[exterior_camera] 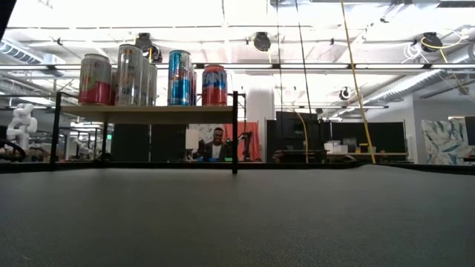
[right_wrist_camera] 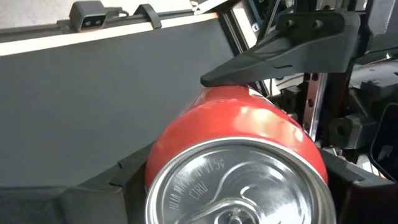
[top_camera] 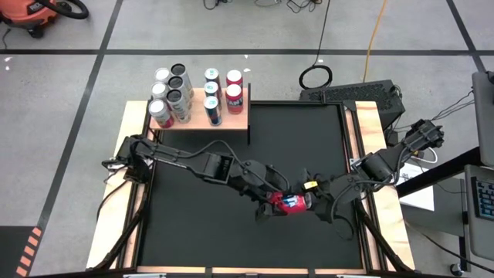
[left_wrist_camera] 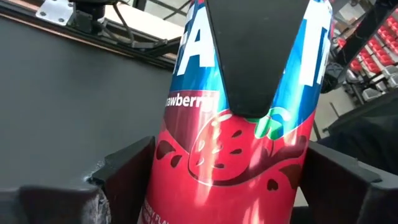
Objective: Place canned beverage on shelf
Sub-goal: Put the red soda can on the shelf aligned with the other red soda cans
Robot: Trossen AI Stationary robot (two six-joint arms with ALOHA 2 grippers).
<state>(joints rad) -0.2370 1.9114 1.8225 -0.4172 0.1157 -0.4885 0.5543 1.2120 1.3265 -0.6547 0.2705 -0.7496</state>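
A red and blue strawberry can (top_camera: 289,203) lies on its side in the air over the black tabletop (top_camera: 231,162), near the front right. The right hand (top_camera: 307,202) grips its top end. The left hand (top_camera: 275,199) has its fingers (left_wrist_camera: 127,171) on both sides of the can, partly open. The wood shelf (top_camera: 235,120) sits at the far left corner, well apart, crowded with many other cans (top_camera: 171,96).
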